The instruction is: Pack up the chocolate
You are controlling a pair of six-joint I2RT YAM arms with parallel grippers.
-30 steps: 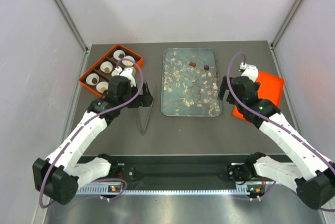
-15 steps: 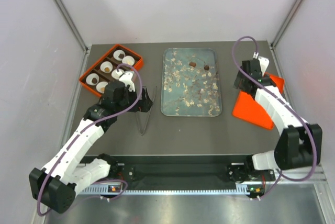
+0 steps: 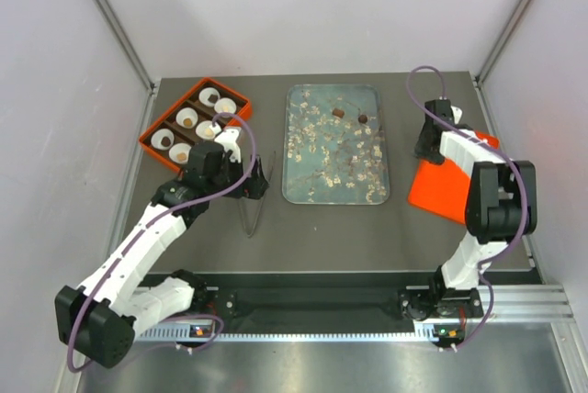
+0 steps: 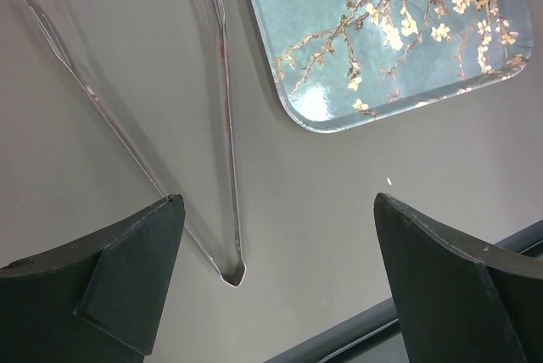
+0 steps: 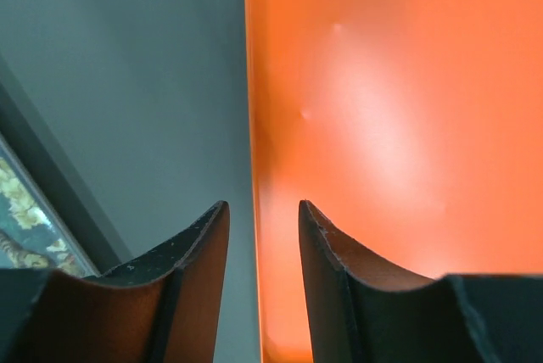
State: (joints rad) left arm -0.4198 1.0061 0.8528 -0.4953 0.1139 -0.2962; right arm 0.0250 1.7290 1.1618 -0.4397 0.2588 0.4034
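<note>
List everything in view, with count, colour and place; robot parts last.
chocolates: two loose, brown, far end of the tray; more sit in the cups, number unclear
paper cups: six, white, in the box
box: one, orange with brown dividers, far left
tray: one, glassy blue-grey with blossom print, centre
tongs: one, metal, left of the tray
lid: one, orange, right of the tray
left arm: one, white, jaws wide open above the tongs
right arm: one, white, jaws narrowly apart astride the lid's edge
</note>
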